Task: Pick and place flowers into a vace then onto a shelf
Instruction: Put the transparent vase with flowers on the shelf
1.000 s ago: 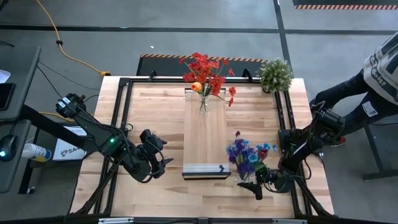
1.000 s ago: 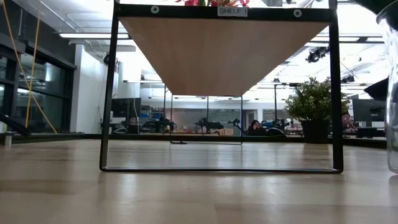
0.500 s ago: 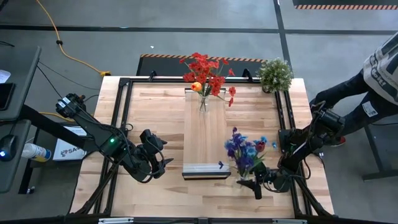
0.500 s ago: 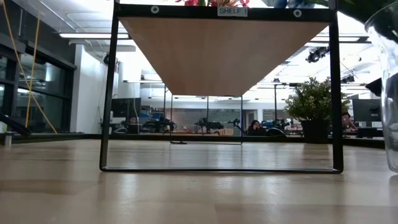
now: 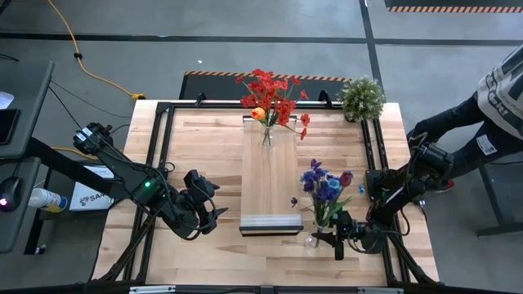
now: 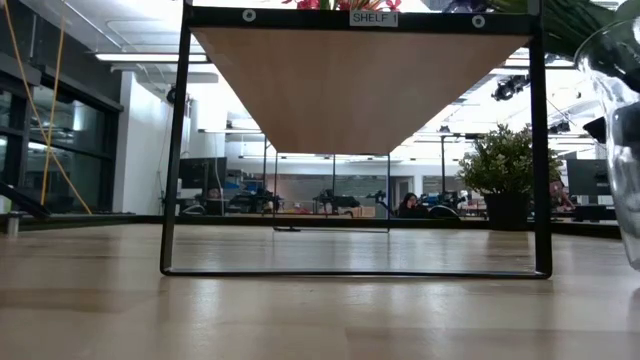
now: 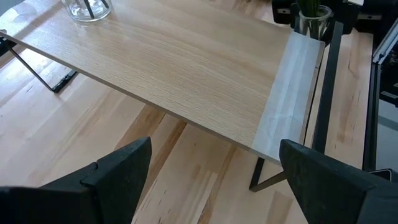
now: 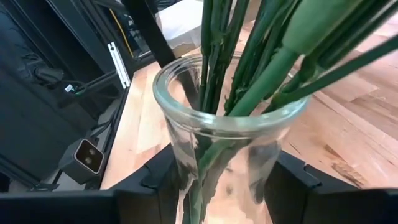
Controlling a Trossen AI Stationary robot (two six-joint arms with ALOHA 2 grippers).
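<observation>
Our right gripper hugged the glass vase of blue flowers at a tilt, just right of the shelf's near end, while our wide-open left gripper waited far left.

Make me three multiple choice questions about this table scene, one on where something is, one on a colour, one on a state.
1. Where does the vase of red flowers stand?
A. far end of the shelf
B. on the floor
C. in the left gripper

2. Flower heads in the glass vase at the right gripper are mostly:
A. yellow
B. blue and purple
C. white

3. The left gripper is:
A. open and empty
B. holding a stem
C. clamped on the shelf

Answers: 1 A, the high view shows it there. 2 B, seen from above. 3 A, its fingers stand apart with nothing between.
</observation>
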